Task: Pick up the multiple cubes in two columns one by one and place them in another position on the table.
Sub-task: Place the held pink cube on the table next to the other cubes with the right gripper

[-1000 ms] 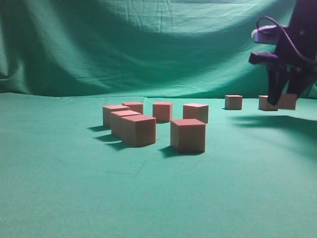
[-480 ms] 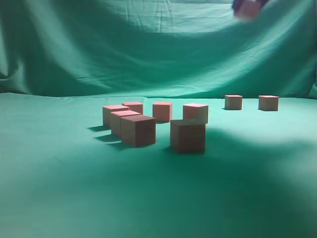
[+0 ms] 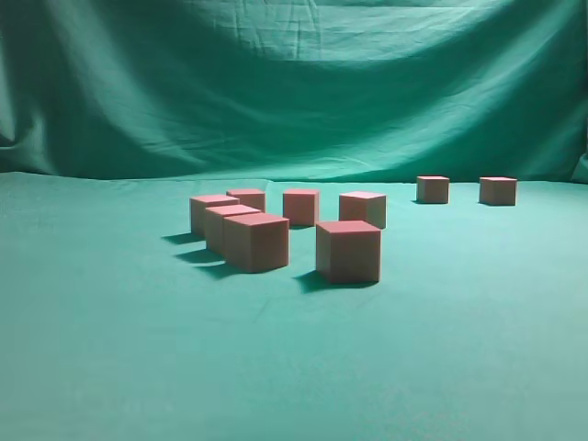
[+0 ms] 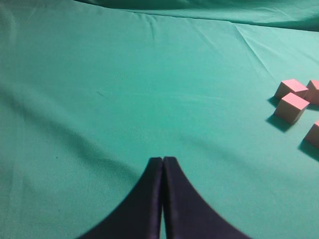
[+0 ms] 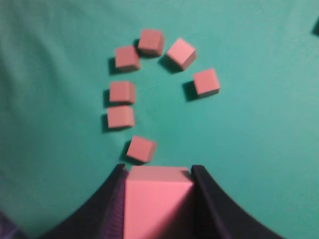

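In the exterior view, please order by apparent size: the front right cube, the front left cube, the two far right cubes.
1. Front right cube and front left cube: look alike, no ranking.
2. The two far right cubes: smallest, alike. All probably equal; nearness to the camera makes the difference.

A wrinkled teal-green cloth backdrop (image 3: 294, 83) is hanging behind the scene, filling the upper part of the exterior view. Its folds are sagging in broad curves toward the middle, and its lower edge is meeting the flat surface along a dark, shadowed line.
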Action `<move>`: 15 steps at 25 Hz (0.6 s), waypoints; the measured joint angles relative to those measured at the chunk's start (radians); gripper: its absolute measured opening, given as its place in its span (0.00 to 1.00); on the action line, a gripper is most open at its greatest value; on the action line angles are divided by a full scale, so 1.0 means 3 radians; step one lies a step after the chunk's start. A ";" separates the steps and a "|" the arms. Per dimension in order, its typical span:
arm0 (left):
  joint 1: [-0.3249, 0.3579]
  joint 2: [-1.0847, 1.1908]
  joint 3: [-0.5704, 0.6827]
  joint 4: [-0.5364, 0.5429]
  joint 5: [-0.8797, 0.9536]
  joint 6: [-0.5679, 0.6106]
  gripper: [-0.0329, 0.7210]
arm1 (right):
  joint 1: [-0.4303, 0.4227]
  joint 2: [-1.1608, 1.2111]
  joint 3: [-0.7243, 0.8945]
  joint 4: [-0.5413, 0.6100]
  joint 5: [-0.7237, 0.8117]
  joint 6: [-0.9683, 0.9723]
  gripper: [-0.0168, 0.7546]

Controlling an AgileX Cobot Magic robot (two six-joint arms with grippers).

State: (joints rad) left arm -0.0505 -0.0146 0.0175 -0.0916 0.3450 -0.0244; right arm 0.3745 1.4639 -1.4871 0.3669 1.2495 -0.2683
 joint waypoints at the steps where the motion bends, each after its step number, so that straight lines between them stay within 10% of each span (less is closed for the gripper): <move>1: 0.0000 0.0000 0.0000 0.0000 0.0000 0.0000 0.04 | 0.0100 -0.0110 0.0175 0.0000 0.0000 -0.0088 0.36; 15: 0.0000 0.0000 0.0000 0.0000 0.0000 0.0000 0.04 | 0.0619 0.0088 0.0886 0.0245 -0.0104 -0.0366 0.36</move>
State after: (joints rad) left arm -0.0505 -0.0146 0.0175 -0.0916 0.3450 -0.0244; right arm 0.5601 1.4903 -1.2212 0.4403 1.2184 -0.3780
